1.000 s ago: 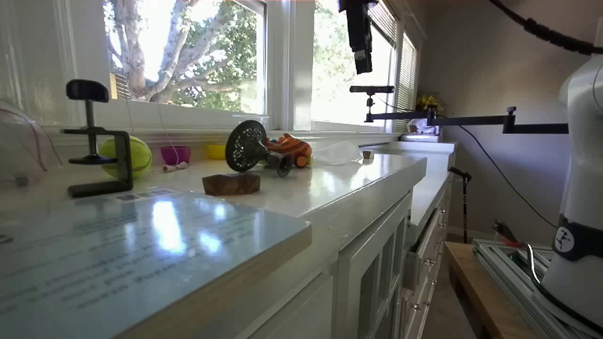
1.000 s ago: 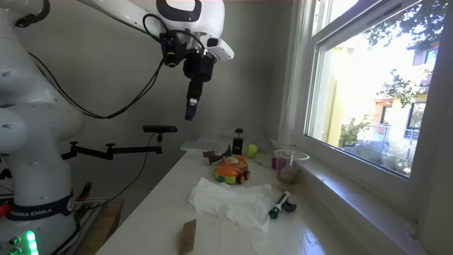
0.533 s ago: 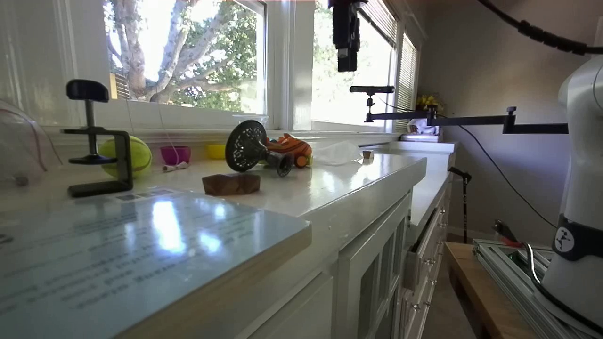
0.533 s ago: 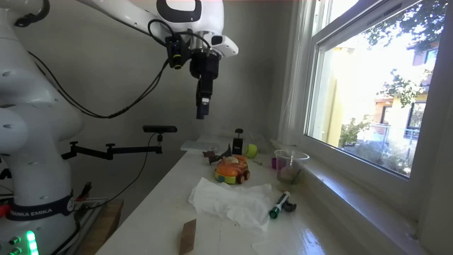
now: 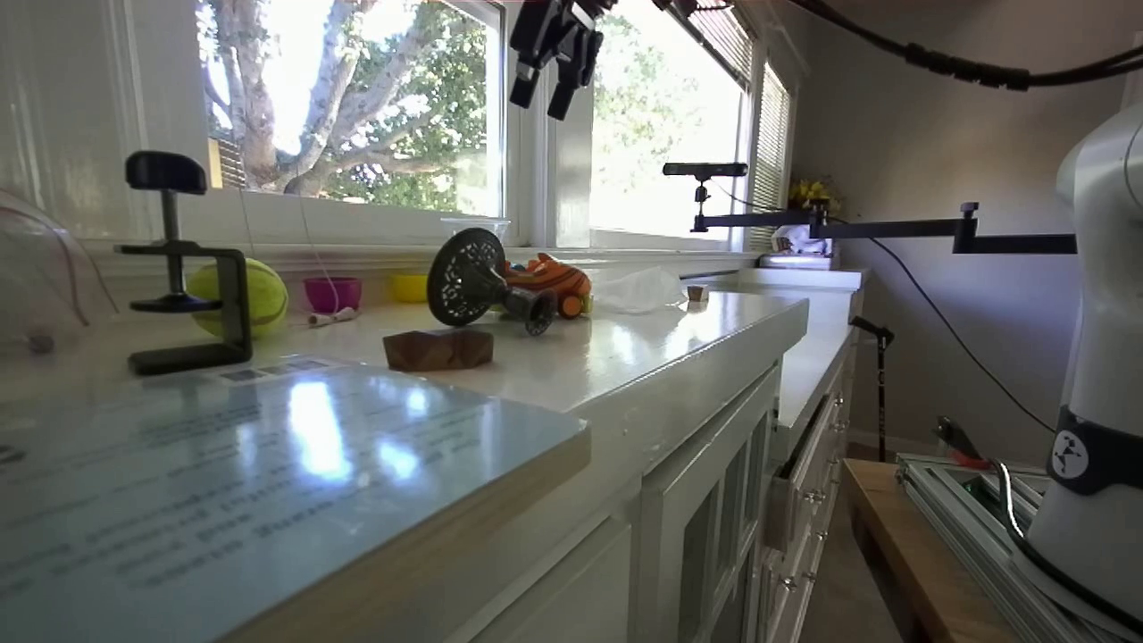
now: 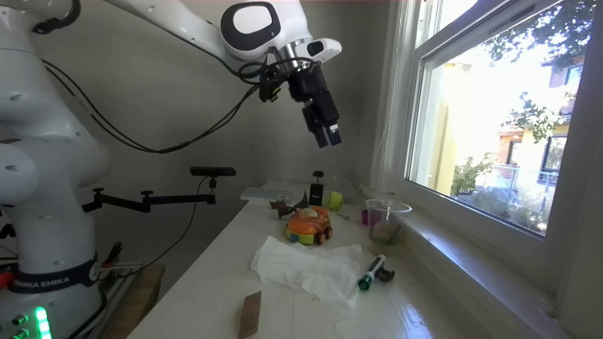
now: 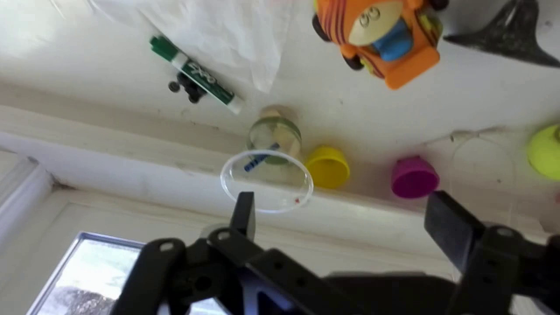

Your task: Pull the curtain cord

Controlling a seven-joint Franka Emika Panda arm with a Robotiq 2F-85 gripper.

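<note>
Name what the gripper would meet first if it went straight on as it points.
Likely the clear plastic cup, or else the yellow cup beside it; depth along that line is unclear.

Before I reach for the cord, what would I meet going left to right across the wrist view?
Green marker, clear plastic cup, yellow cup, purple cup, what looks like the cord's end, tennis ball.
</note>
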